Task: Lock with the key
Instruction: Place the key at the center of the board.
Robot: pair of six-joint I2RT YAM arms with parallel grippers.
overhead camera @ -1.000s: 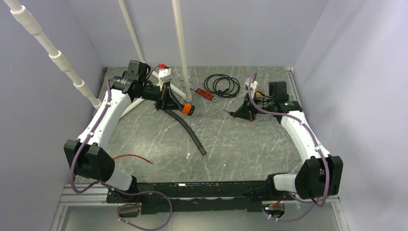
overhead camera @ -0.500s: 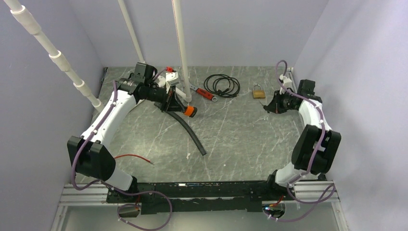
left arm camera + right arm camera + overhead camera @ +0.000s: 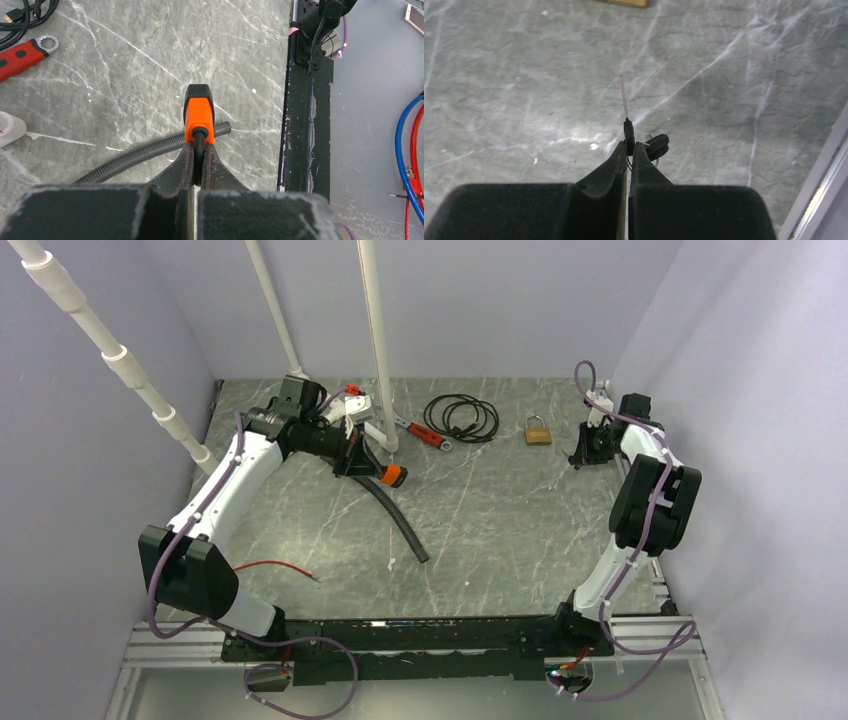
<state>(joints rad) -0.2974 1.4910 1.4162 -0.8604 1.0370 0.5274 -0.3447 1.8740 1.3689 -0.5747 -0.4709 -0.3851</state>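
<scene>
Since one second ago my right arm has swung back toward the right wall, leaving the padlock (image 3: 538,431) uncovered on the counter (image 3: 500,530). My right tool (image 3: 629,146) is clenched on the black head of one key (image 3: 628,129), with its blade pointing forward, and I judge it is about to be laid down on the counter. A small black bunch of spares (image 3: 657,144) dangles beside it, count unclear. The one brass padlock lies just ahead, untouched. My left tool (image 3: 199,150) is clenched on one orange handle (image 3: 198,112), held over one grey hose (image 3: 135,157). Further out lie one red wrench (image 3: 22,52), one black cable coil (image 3: 460,418) and one red wire (image 3: 280,567).
</scene>
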